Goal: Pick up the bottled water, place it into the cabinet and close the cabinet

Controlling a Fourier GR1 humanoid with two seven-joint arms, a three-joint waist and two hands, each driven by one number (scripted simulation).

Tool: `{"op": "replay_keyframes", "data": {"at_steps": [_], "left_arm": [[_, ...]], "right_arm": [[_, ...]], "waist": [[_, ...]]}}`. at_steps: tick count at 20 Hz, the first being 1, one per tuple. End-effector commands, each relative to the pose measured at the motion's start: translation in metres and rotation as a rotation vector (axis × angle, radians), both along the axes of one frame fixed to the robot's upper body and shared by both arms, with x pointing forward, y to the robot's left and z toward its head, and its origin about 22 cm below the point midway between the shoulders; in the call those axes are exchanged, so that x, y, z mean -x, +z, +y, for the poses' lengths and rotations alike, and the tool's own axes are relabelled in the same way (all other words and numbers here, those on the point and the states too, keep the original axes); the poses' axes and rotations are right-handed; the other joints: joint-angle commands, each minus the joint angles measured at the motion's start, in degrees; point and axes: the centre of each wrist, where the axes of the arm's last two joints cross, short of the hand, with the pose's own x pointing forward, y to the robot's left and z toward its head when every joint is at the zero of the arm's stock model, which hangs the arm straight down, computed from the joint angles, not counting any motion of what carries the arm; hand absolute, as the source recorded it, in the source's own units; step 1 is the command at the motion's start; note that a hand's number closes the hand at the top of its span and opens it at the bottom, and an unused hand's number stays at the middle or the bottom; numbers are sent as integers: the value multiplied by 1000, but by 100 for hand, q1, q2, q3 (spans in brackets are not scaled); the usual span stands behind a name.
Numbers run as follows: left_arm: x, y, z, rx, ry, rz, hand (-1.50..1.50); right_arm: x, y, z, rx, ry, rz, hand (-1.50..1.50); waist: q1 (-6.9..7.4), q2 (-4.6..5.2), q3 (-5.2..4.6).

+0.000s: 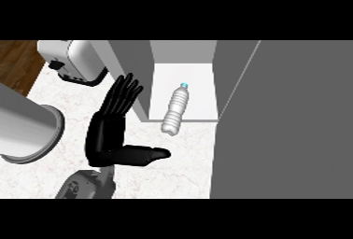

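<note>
- I see the bottled water (pixel 175 111) lying on its side on the cabinet's (pixel 186 70) white floor, blue cap toward the back wall, base poking out over the front edge onto the counter (pixel 179 158).
- The cabinet door (pixel 283 116) stands open, filling the right side of my view as a big grey slab.
- My left hand (pixel 110 126) is beside the cabinet's left wall, just left of the bottle and apart from it. Its fingers are straight and held together, pointing toward the back of the counter, with the thumb stuck out toward the bottle's base. It holds nothing.
- My right hand does not show at all.
- Handling, as I judge it: a clear ribbed plastic bottle, light, thin-walled, likely to dent if squeezed. Being round and lying down, it will roll sideways at a nudge.
- I would take it around the ribbed middle, where the ridges offer purchase, not at the narrow neck.
- It probably needs pushing fully inside before the door can swing shut.
- A toaster (pixel 72 60) sits at the counter's back left corner, and a grey round container (pixel 27 133) at the left edge.
</note>
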Motion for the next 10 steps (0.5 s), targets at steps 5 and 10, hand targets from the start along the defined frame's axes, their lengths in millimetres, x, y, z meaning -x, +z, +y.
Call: {"op": "replay_keyframes", "data": {"at_steps": [5, 10], "left_arm": [[56, 25, 9, 49, -99, -13, -150], [102, 28, -4, 86, -134, 3, -150]], "right_arm": [[-13, -7, 14, 18, 21, -18, -150], [-1, 10, -3, 150, 137, -24, 150]], "waist": [[17, 2, 2], [39, -6, 2]]}}
